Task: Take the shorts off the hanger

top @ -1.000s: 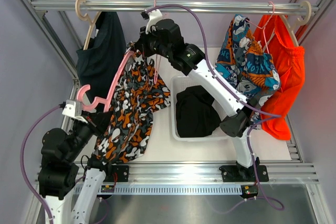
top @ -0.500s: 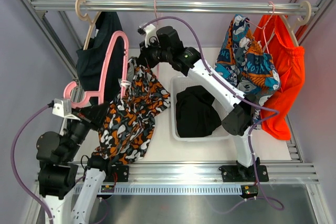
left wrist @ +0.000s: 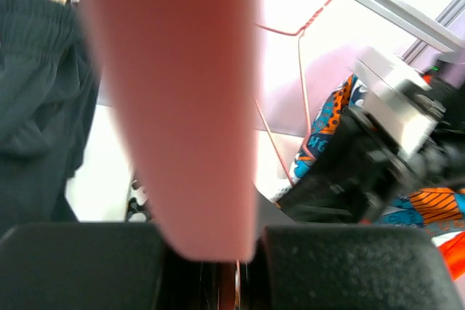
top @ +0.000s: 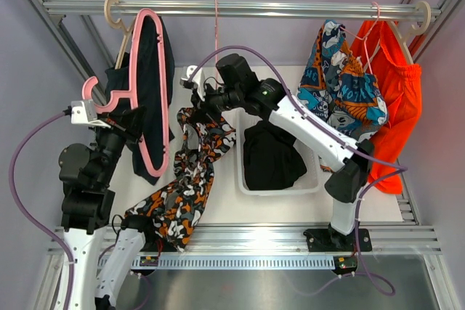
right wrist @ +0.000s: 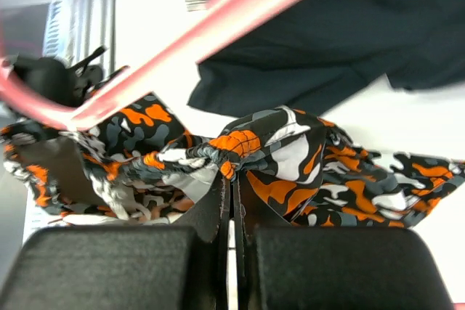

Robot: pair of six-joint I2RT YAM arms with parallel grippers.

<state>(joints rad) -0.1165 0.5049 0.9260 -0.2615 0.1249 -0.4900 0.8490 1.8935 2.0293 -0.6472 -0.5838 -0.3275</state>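
Looking down from the top view, the rail (top: 290,10) ran across the upper edge and slanted frame posts (top: 80,63) closed in both sides. The barest stretch of the desk (top: 225,208) lay in the lower middle, between the camouflage shorts (top: 190,183) and the white basket (top: 243,179). The basket, at center, held the black shorts (top: 272,154). A blue patterned garment (top: 341,85) and an orange garment (top: 398,107) hung at the upper right, crowding that side. A thin wire hanger (top: 216,27) dangled from the rail at upper center, and a wooden hanger (top: 115,16) carried the dark shorts (top: 161,52) at upper left. The left gripper (top: 125,115) was clenched on the pink hanger (top: 136,70), raised in front of the dark shorts. The right gripper (top: 197,103), left of center, pinched the top of the camouflage shorts, which trailed down to the lower left over the desk edge, just beside the hanger's lower end.

From the left wrist, the pink hanger filled the middle as a blur, clamped between the dark pads at the bottom; the dark shorts sat at left, the other arm at right.

From the right wrist, the jaws were closed tight on the bunched waistband at center. The pink hanger crossed the upper left, with the dark shorts behind it.
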